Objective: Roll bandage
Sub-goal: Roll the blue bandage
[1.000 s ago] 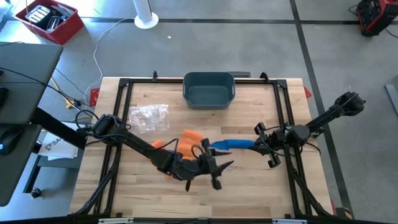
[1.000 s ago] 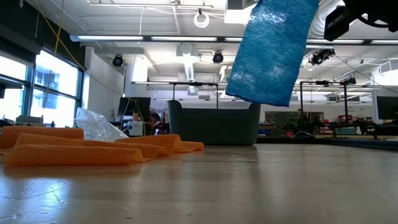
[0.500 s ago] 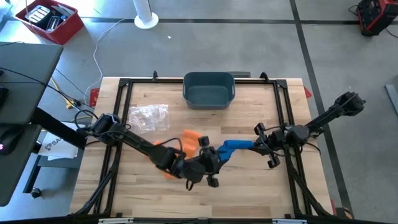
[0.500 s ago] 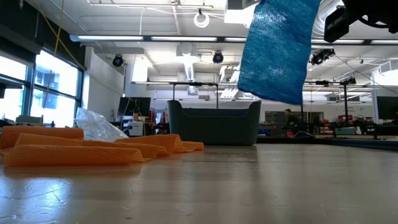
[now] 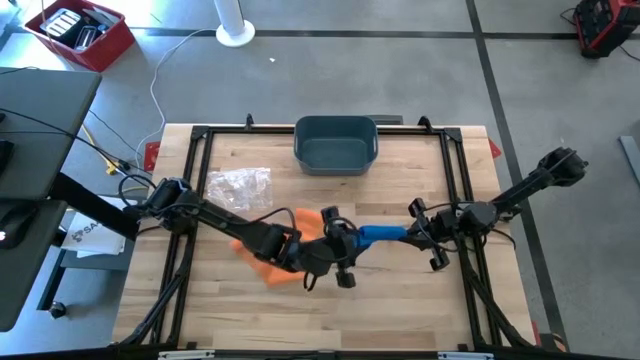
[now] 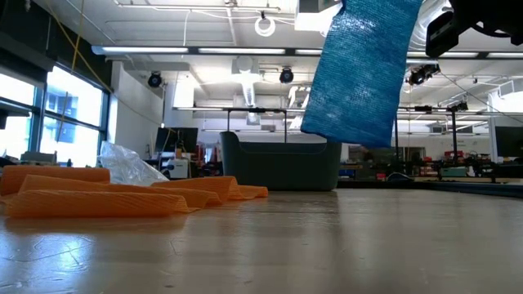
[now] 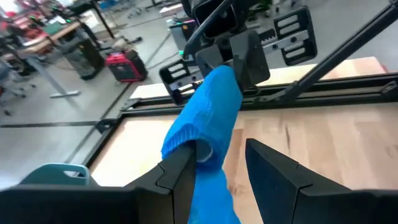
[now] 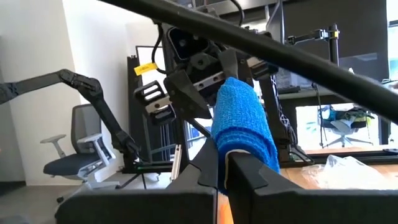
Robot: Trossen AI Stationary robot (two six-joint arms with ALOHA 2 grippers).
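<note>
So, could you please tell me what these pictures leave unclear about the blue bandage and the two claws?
- Blue bandage, high view: the end by the left claw is covered by that claw, so any rolled part is hidden.
- Low view: the bandage's top is cut off by the upper edge, and neither grip shows.
- Right claw, right wrist view: shut on the bandage, but the fingers hide part of it.
- Orange bandage, high view: partly under the left arm.

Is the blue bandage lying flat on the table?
No, in the low view the blue bandage hangs in the air, well above the table.
</note>
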